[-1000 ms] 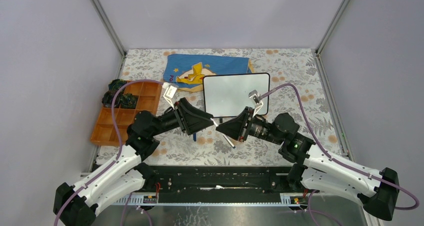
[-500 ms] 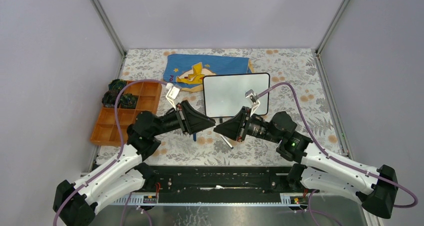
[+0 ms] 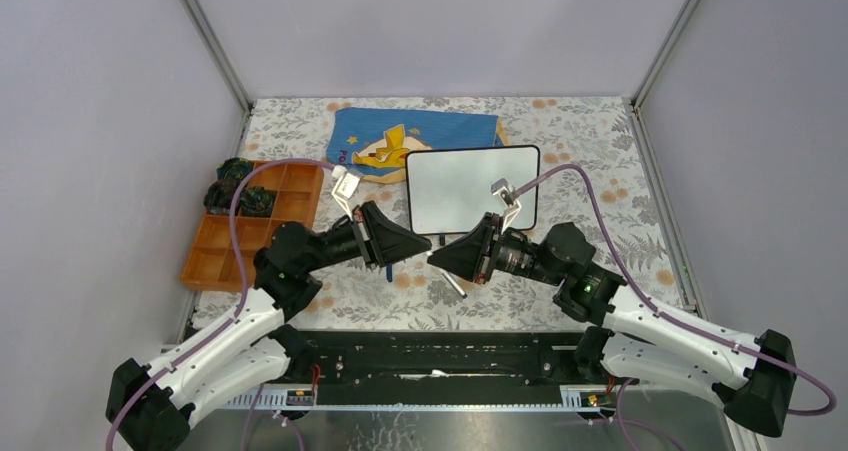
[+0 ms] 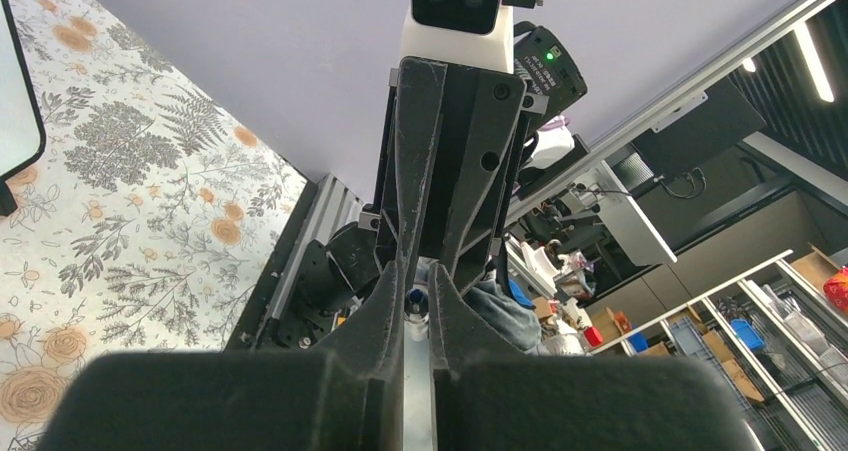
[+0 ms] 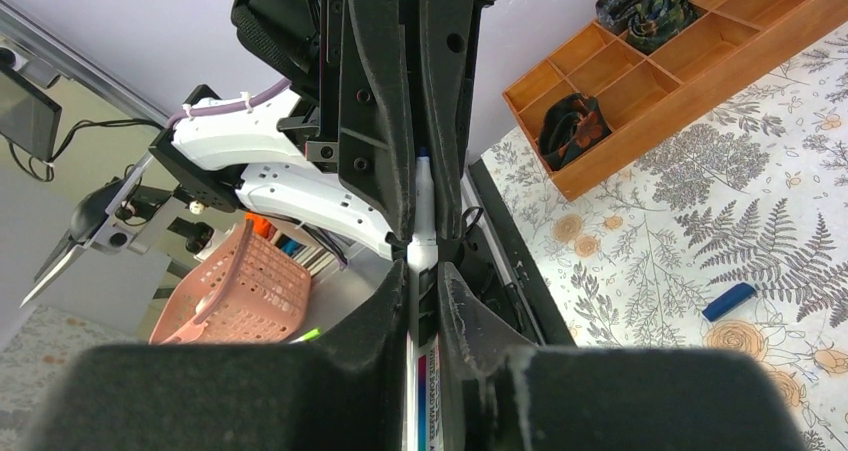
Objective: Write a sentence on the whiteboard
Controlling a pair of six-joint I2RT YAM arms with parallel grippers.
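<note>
The whiteboard (image 3: 472,189) lies flat at the table's middle back, and no sentence shows on its white face. Its rim corner (image 4: 18,121) shows in the left wrist view. Just in front of it my two grippers meet tip to tip. My right gripper (image 3: 437,255) (image 5: 424,271) is shut on a white marker (image 3: 456,283) (image 5: 424,206), whose tail sticks out toward the near edge. My left gripper (image 3: 424,243) (image 4: 416,281) is shut on the marker's (image 4: 414,306) blue-tipped end. A small blue cap (image 5: 728,301) (image 3: 388,272) lies on the cloth-covered table under the left gripper.
An orange compartment tray (image 3: 225,251) (image 5: 690,76) sits at the left, with dark bundles (image 3: 240,196) in its far cells. A blue cloth with a yellow figure (image 3: 420,136) lies behind the whiteboard. Grey walls close in the table on three sides.
My left gripper's jaws have closed onto the marker's tip end. The right gripper, still holding the marker, has shifted slightly left toward it.
</note>
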